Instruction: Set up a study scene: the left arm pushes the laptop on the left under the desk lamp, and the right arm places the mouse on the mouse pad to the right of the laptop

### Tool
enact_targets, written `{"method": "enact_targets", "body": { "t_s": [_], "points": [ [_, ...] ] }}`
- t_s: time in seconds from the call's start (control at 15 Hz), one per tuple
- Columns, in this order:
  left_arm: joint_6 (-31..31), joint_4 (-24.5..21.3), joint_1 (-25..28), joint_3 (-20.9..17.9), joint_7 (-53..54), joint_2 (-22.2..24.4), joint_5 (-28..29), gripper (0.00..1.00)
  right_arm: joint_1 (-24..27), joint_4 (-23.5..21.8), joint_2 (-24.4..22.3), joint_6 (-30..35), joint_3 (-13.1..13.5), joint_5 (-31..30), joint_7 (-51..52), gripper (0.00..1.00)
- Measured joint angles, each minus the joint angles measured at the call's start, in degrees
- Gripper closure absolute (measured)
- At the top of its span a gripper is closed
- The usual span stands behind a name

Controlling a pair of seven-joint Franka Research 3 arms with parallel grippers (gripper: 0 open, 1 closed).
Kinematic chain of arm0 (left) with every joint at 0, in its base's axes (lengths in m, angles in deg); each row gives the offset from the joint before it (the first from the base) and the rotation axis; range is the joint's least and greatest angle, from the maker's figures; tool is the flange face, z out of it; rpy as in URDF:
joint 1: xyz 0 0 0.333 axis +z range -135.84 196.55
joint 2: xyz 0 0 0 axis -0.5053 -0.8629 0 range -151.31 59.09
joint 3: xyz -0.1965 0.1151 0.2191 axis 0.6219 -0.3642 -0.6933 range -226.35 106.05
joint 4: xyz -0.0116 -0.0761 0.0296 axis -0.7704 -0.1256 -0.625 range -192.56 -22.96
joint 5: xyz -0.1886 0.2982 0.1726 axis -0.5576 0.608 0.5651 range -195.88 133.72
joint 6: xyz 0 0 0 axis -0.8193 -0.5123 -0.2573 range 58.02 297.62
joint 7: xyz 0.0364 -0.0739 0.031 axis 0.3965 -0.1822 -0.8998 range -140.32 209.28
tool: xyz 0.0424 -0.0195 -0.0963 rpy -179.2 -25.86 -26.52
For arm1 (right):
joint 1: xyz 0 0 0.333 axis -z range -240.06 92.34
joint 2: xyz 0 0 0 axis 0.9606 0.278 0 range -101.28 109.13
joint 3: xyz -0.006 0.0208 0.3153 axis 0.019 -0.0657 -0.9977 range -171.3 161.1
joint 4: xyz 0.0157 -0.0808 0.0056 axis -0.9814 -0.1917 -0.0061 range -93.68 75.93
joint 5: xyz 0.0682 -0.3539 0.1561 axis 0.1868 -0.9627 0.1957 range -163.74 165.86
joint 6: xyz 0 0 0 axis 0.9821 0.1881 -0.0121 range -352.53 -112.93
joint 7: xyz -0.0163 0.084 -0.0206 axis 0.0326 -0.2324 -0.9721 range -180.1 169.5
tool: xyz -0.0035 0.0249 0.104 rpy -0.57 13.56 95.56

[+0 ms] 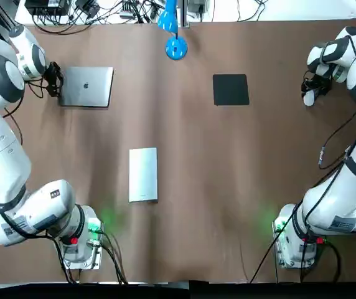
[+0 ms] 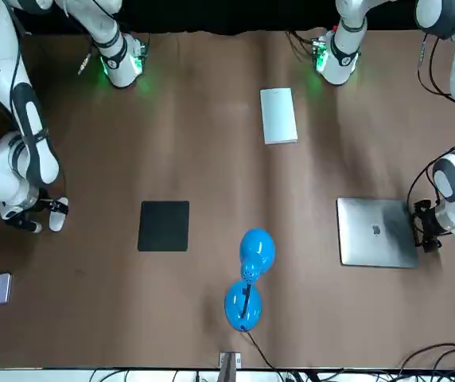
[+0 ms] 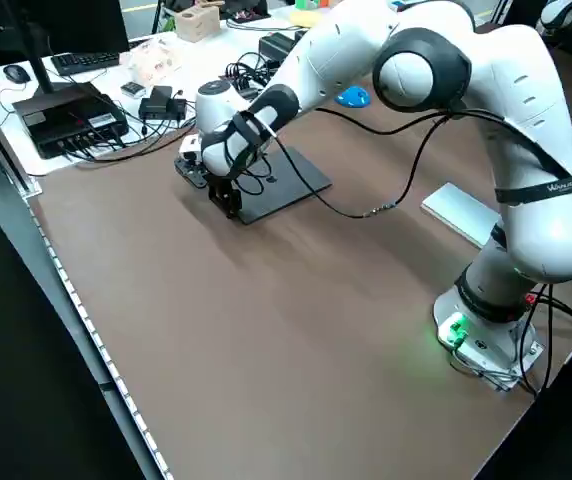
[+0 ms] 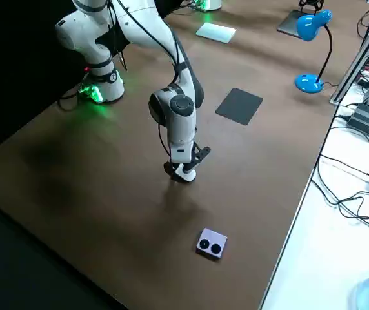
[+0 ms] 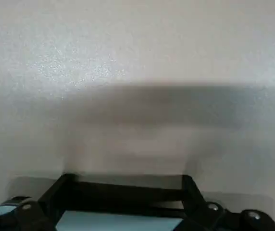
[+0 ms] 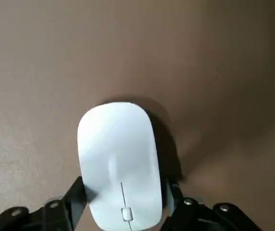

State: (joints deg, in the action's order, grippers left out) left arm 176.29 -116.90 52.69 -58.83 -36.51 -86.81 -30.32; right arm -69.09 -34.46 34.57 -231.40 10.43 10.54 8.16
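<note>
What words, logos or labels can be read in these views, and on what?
Apple logo, no words: lid of the laptop.
Lettering on the left arm: too small to read.
Sticker low on that arm: too small to read.
Label low on the right arm: too small to read.

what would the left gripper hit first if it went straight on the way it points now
The laptop: the left gripper sits at its left edge, and the wrist view shows only grey lid ahead. How near it is, I cannot tell.

Left gripper [image 1: 53, 80] low; right gripper [image 1: 312, 91], jaws closed.
</note>
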Motion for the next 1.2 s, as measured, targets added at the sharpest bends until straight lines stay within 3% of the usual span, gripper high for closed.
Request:
{"method": "enact_targets", "body": {
  "t_s": [0.4,0.67,0.73,0.8,1.2],
  "points": [
    [0.1,-1.0,-3.3,0.4,-0.8,0.4,0.4,0.00,0.0,0.0,0.9,-2.3,-0.3,0.6,0.0,0.26],
    [0.9,-2.8,-4.1,2.7,-3.2,1.0,0.4,0.00,0.0,0.2,1.5,-3.3,-0.7,0.6,0.0,0.26],
    [1.0,-3.1,-4.6,3.4,-3.6,1.0,0.4,0.00,0.0,0.2,1.5,-3.3,-0.8,0.7,0.0,0.33],
    [1.1,-3.5,-5.6,3.9,-4.4,1.0,0.4,0.00,0.0,0.3,1.5,-3.3,-0.9,0.8,0.0,0.39],
    [1.3,-4.9,-14.2,4.5,-9.5,0.9,0.4,0.00,-0.1,0.8,1.4,-2.5,-1.0,0.8,0.0,0.39]
  ]
}}
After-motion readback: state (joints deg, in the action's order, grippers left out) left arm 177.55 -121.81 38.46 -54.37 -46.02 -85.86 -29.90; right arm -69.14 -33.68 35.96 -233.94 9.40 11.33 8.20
